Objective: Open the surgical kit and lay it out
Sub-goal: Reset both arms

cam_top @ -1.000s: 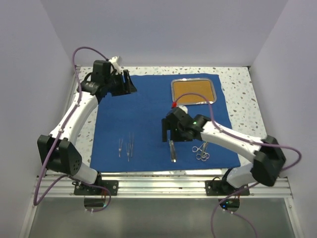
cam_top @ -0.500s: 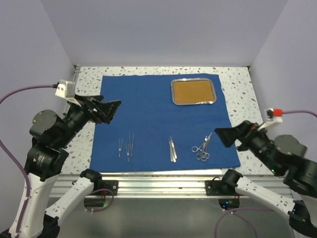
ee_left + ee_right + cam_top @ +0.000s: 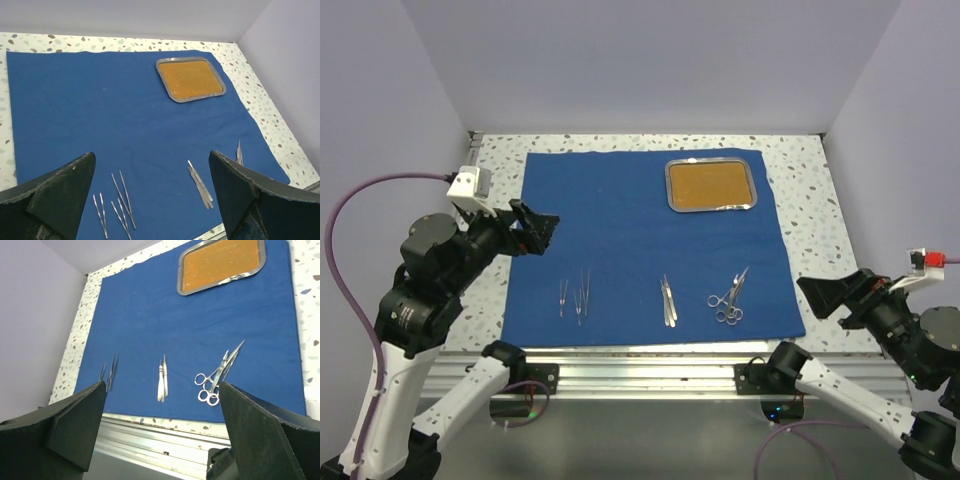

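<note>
From the top external view, the royal-blue cloth wrap lies spread flat on the speckled table, and the steel tray with its orange-brown inside sits on the cloth's far right part. Along the near edge of the cloth, three sets of silver instruments lie in a row, well apart from one another: thin tweezers on the left, scalpels in the middle, ring-handled scissors on the right. The left gripper hangs raised over the cloth's left edge, jaws spread wide and holding nothing. The right gripper is lifted just off the cloth's near right corner, seen side-on, so its gap cannot be read here. In the left wrist view, the two dark fingers stand far apart at the bottom corners with only cloth between them; the tweezers and scalpels lie below, the tray far off toward the right. In the right wrist view, that gripper's own fingers are likewise wide apart and empty, with the row of instruments lying on the cloth between them and the tray at the top.
</note>
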### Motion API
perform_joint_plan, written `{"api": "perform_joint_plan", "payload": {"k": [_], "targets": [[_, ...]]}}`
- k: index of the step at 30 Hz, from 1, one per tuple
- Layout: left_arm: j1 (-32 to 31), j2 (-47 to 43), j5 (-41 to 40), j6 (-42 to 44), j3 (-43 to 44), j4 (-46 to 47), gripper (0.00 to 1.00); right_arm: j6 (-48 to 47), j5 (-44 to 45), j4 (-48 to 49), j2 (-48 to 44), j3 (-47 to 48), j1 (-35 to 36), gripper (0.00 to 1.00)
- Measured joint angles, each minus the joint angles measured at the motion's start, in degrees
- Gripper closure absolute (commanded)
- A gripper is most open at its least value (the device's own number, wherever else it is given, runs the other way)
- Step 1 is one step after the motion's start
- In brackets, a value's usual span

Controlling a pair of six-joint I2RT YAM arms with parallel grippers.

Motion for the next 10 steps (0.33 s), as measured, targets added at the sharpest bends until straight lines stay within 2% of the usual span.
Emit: {"api": "perform_joint_plan", "payload": {"k": [10], "targets": [[0.0,1.42,-2.27,2.84,0.24,-1.55,0.0,-0.28,3.45,-2.89,-0.24,1.75,0.02,0.01]]}}
